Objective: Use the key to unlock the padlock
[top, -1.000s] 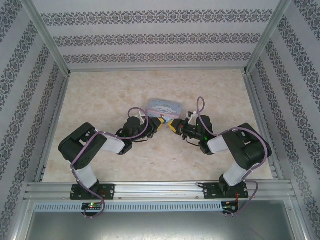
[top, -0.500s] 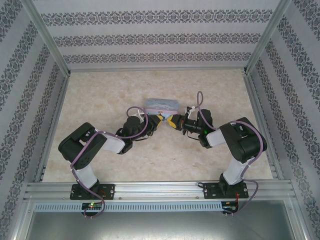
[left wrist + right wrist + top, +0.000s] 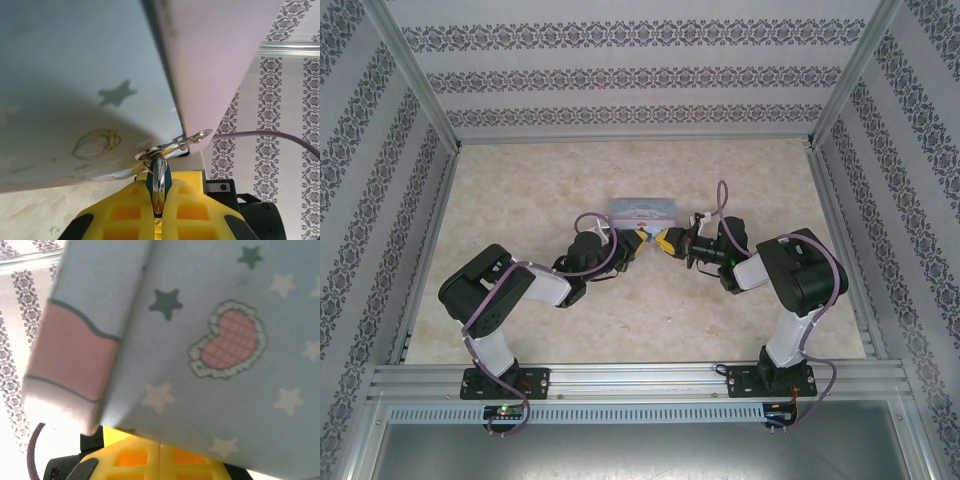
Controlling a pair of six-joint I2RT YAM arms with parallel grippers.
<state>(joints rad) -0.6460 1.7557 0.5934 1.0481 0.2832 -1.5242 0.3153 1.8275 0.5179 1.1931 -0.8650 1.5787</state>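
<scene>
The light-blue cartoon tin (image 3: 642,209) lies mid-table, and both grippers meet at its near side. In the left wrist view the tiny padlock (image 3: 159,184), teal body with a shiny shackle, hangs from the tin's metal hasp (image 3: 172,147). My left gripper (image 3: 159,212) is shut on the padlock's body; from above it (image 3: 637,240) sits just left of the right one. My right gripper (image 3: 664,240) has its yellow fingers (image 3: 135,460) pressed together under the tin (image 3: 210,340), which covers their tips. The key is hidden.
Patterned walls and aluminium frame posts (image 3: 835,90) enclose the marbled table (image 3: 520,190). A purple cable (image 3: 270,135) crosses the left wrist view. Bare table lies behind the tin and to both sides.
The right arm has folded in, carrying its gripper slightly forward toward the tin. The left gripper edged up a little, and the tin turned slightly squarer.
</scene>
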